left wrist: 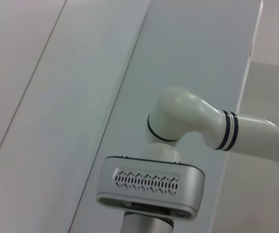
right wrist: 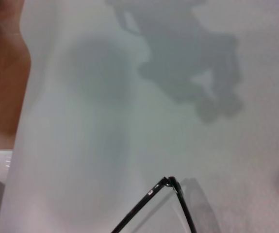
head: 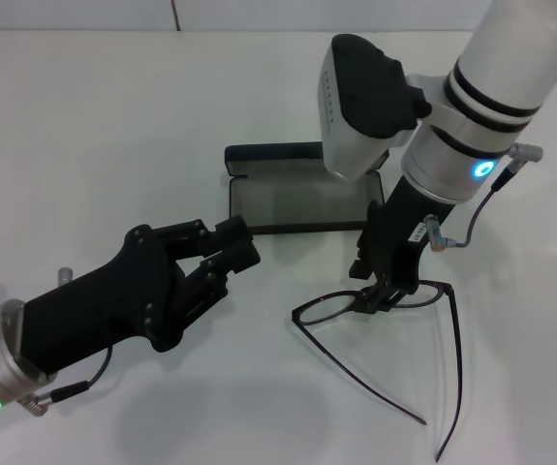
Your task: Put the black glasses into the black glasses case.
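Head view, right hand (head: 383, 294) around thin wire-framed black glasses (head: 394, 334), flat rectangular black glasses case (head: 302, 194) open

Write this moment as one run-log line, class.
right gripper: at black glasses bridge, on table | left gripper: nearly closed, beside black glasses case | case: open, empty

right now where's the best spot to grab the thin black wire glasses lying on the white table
The front rim of the thin black wire glasses near the bridge, from straight above. They lie unfolded with the long temples splayed towards the robot, so the frame front is the most compact, rigid part. The right gripper is already down on it.
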`<state>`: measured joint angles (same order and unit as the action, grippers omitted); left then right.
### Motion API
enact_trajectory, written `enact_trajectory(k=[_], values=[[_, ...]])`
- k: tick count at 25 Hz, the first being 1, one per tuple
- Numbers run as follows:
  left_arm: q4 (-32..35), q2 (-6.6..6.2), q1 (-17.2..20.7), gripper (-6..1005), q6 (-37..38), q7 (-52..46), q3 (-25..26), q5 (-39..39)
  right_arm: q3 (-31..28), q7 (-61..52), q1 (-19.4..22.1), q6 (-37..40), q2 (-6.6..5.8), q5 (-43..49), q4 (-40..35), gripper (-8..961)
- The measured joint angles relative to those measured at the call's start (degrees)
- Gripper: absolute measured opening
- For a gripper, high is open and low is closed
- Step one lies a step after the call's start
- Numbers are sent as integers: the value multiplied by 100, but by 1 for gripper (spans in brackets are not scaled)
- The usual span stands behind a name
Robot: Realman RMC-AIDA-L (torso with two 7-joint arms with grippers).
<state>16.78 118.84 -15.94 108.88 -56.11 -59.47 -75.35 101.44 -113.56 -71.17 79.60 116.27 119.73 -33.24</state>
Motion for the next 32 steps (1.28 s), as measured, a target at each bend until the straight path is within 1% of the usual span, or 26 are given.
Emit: enact_trajectory(k=[6, 17, 22, 27, 32], values=[[-15, 9, 3, 186, -2, -9, 5, 0, 301, 7, -3, -222, 0, -146, 115, 365], [-138, 10, -47, 182, -136, 4, 6, 2, 315, 162, 6, -275, 0, -294, 131, 350], [-141, 16, -29, 181, -139, -5, 6, 4, 315, 163, 4, -263, 0, -294, 130, 212], [-141, 16, -34, 179, -139, -5, 6, 4, 330, 126, 45, -251, 0, -295, 132, 124], [-140, 17, -38, 177, -139, -9, 1, 4, 337, 116, 95, -253, 0, -305, 138, 107]])
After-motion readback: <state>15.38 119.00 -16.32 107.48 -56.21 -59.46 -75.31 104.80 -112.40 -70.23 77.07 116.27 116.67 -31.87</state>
